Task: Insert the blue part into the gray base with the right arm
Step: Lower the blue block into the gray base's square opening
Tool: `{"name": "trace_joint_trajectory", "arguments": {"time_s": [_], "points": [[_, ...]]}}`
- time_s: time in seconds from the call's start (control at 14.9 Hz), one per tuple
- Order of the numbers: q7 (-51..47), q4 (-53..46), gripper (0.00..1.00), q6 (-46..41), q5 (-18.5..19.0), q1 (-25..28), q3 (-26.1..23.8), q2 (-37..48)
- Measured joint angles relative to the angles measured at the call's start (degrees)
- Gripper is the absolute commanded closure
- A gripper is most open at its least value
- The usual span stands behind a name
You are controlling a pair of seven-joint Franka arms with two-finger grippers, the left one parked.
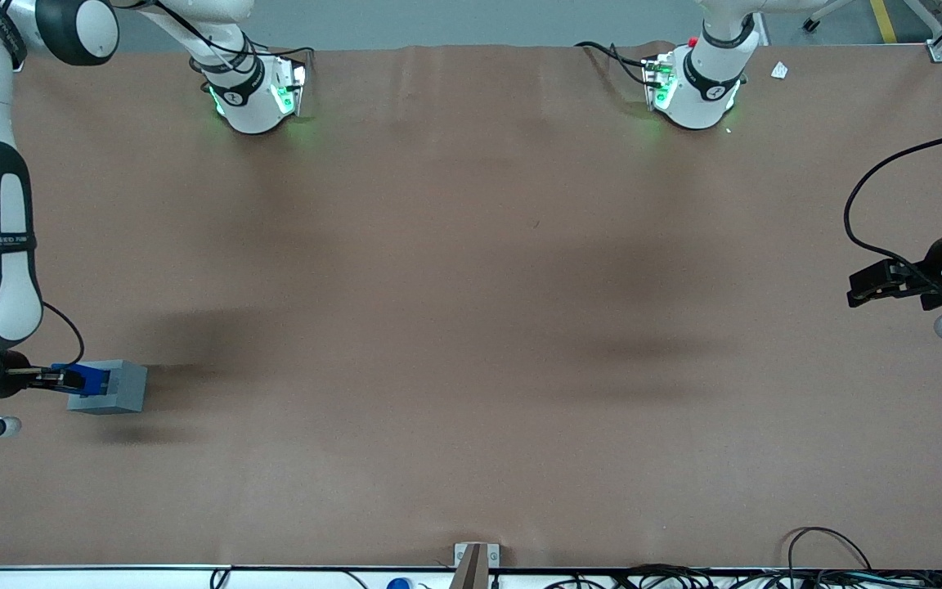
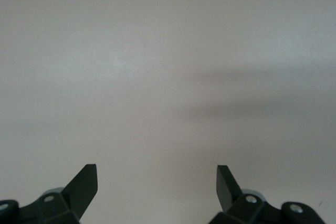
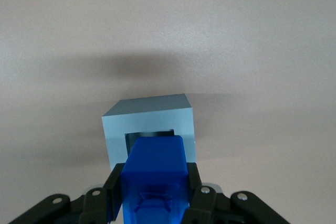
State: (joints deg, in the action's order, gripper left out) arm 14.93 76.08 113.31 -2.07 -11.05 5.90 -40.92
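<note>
Hand (image 3: 152,192) gripping blue part (image 3: 155,174) at gray base (image 3: 149,116) recess.

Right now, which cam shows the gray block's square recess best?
Right wrist view: the light-gray plastic block's recess shows directly, with the bright-blue plastic part, held in the pincer, at its opening. Front view shows that block small, recess hidden. Left wrist view shows none.
</note>
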Motion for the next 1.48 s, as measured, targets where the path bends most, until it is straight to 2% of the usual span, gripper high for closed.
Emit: {"name": "trace_joint_trajectory", "arguments": {"time_s": [1.48], "points": [[0.0, -2.2, 1.00, 0.0, 0.0, 0.2, -0.6, -1.5]]}}
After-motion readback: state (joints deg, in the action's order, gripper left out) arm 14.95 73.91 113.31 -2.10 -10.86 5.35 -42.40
